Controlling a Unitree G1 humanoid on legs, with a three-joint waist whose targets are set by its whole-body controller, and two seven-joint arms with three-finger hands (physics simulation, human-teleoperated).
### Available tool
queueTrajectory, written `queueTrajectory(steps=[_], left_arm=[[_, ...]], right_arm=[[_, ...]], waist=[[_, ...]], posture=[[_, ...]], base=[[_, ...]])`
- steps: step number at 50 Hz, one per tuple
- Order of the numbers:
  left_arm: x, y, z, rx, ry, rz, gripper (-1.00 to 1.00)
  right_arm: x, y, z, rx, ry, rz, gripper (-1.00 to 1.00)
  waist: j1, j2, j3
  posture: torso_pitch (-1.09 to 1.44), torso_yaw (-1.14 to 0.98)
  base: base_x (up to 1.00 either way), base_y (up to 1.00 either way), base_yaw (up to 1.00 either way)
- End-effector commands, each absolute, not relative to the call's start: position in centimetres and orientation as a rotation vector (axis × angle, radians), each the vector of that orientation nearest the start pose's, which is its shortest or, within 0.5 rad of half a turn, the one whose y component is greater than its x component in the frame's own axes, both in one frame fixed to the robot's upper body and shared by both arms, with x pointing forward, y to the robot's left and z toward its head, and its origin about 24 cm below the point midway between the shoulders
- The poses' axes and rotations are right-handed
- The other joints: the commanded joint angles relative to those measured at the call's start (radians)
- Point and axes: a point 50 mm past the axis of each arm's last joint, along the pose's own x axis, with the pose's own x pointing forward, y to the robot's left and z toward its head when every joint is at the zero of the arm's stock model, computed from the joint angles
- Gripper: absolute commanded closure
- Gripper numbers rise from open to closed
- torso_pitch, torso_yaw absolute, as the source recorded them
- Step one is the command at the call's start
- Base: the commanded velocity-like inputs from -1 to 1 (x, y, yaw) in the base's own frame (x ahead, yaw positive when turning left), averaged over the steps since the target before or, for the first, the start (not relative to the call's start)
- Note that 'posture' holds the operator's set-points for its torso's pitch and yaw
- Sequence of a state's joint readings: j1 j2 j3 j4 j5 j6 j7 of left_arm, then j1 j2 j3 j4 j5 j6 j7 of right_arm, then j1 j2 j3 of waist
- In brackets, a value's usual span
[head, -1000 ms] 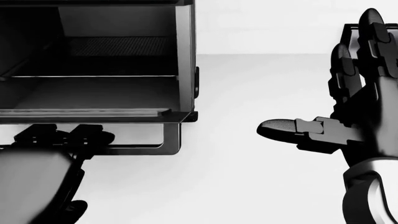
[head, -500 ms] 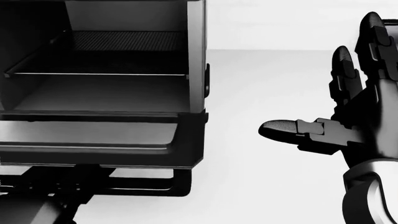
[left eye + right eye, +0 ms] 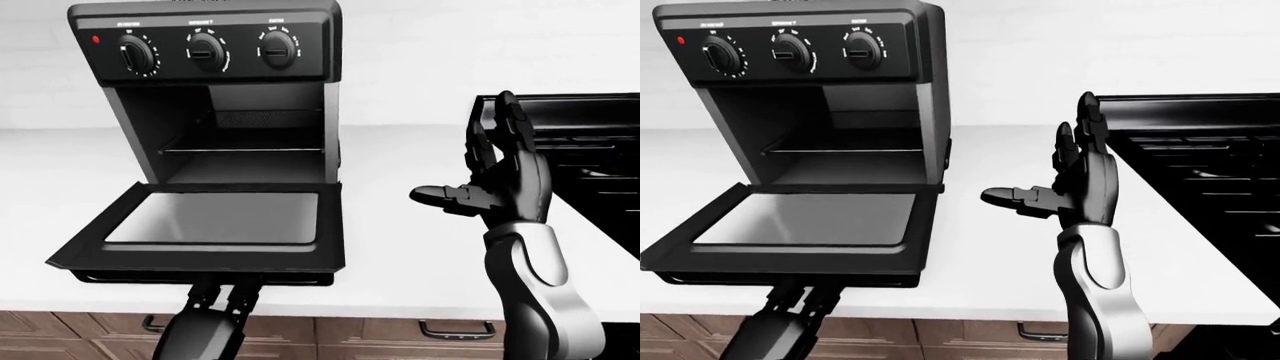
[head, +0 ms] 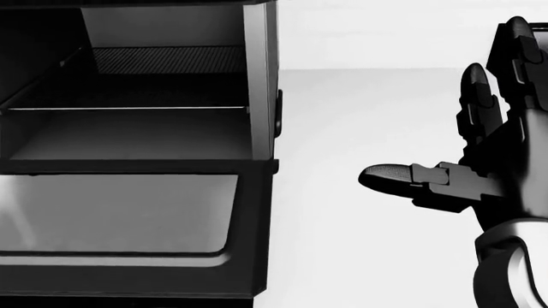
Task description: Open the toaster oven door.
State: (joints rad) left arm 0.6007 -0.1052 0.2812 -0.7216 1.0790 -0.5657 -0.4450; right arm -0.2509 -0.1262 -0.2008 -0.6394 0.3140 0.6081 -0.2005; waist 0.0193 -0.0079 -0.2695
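Black and boxy, the toaster oven [image 3: 225,97] stands on the white worktop [image 3: 400,247], well to the left of the right hand [image 3: 500,176] in the left-eye view. Its door [image 3: 210,232] lies swung down almost flat, the glass pane facing up and the far edge stopping short of the worktop's near rim. Inside the cavity a wire rack [image 3: 240,150] runs across at mid height. Three knobs [image 3: 207,52] sit in a row on the panel above the opening, with a small red lamp [image 3: 96,39] at their left.

Directly under the door's outer edge, the left hand [image 3: 222,296] comes up from the bottom of the view; its dark fingers reach the handle bar [image 3: 200,279] beneath the door, but whether they close round it or merely touch it I cannot tell.

That right hand hovers above the worktop, apart from everything, its fingers spread upright and the thumb [image 4: 403,178] pointing left toward the oven. Just to its right lies a black stove [image 3: 1200,150]. Below the worktop run brown cabinet fronts [image 3: 350,334] with metal pulls.
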Motion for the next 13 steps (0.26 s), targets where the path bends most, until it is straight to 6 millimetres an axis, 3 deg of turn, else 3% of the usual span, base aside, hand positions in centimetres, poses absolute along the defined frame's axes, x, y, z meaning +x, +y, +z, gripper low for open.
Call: queueTrajectory(steps=[1, 13], left_arm=[[12.0, 17.3, 7.6, 1.366, 0.046, -0.349, -1.00], [11.0, 17.6, 5.9, 1.401, 0.104, -0.408, -1.00]], right_arm=[[24.9, -18.1, 20.7, 0.156, -0.358, -0.108, -1.00], [24.9, -18.1, 20.7, 0.157, -0.359, -0.108, -1.00]], waist=[[-0.002, -0.008, 0.009], [-0.004, -0.003, 0.001]], posture=[[-0.33, 0.00], [-0.33, 0.00]], base=[[0.00, 0.00, 0.00], [0.00, 0.00, 0.00]])
